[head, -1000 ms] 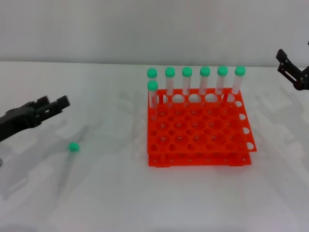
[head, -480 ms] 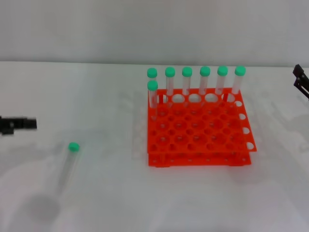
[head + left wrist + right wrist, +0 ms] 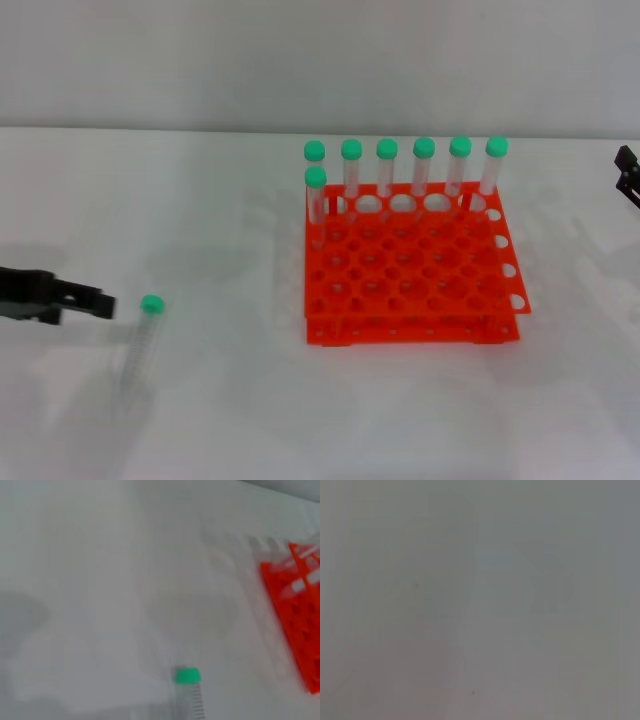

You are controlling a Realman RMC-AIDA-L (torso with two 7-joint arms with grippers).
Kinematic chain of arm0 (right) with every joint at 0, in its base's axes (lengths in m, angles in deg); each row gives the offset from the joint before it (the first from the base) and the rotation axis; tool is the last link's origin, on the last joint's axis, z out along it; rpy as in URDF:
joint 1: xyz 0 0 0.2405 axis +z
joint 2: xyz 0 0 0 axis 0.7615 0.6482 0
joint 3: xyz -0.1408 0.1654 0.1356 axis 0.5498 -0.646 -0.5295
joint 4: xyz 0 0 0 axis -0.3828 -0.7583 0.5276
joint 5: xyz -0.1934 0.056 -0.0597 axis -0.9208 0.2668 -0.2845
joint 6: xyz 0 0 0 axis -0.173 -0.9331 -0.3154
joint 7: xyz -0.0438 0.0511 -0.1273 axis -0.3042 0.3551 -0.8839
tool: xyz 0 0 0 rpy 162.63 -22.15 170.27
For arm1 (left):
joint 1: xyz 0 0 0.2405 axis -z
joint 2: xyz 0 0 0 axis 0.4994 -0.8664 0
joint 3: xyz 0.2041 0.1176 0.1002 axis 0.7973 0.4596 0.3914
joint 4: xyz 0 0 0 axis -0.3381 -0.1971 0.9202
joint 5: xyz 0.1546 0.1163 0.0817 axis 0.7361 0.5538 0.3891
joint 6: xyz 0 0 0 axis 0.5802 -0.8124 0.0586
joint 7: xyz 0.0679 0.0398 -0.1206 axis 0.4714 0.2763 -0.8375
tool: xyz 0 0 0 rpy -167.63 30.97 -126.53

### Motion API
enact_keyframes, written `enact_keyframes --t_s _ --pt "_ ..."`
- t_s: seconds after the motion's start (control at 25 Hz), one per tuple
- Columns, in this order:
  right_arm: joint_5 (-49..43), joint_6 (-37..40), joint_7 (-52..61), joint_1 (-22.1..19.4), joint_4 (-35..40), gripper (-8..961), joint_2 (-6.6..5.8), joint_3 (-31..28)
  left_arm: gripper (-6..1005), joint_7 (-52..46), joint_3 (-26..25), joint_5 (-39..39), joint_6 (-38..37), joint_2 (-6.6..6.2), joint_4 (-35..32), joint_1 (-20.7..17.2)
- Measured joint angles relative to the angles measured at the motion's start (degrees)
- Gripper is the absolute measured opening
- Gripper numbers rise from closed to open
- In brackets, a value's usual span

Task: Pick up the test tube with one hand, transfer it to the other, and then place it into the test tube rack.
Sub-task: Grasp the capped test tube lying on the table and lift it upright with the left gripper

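A test tube (image 3: pixel 140 345) with a green cap (image 3: pixel 152 303) lies flat on the white table, left of the orange-red rack (image 3: pixel 410 300). It also shows in the left wrist view (image 3: pixel 190 697), cap toward the rack (image 3: pixel 295 615). My left gripper (image 3: pixel 98 303) is low over the table at the left edge, just left of the cap and apart from it. My right gripper (image 3: pixel 628 175) shows only as a black tip at the right edge, far from the rack. The right wrist view shows only blank surface.
Several green-capped tubes (image 3: pixel 423 165) stand upright in the rack's back row, and one more (image 3: pixel 316 195) stands in the second row at its left end. The rack's other holes are open. The white table (image 3: pixel 230 400) runs to a pale wall behind.
My left gripper has dropped from above the table and moved right, toward the tube's cap. My right gripper has drawn back toward the right edge. The lying tube and rack have not moved.
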Motion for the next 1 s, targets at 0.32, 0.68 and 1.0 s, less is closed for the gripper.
enact_keyframes --t_s 0.32,0.68,1.0 --pt "0.5 -0.1 0.0 -0.1 0.0 830 0.0 0.0 889 -4.7 0.1 7.3 12.9 -1.39 -17.3 1.4" --pt "0.5 -0.3 0.0 -0.1 0.0 830 0.06 0.0 889 -8.0 0.0 12.8 17.8 -1.58 -22.0 4.7" --pt "1.2 -0.6 0.0 -0.1 0.0 829 0.09 0.0 888 -11.9 0.0 17.7 20.2 -2.26 -27.3 7.2"
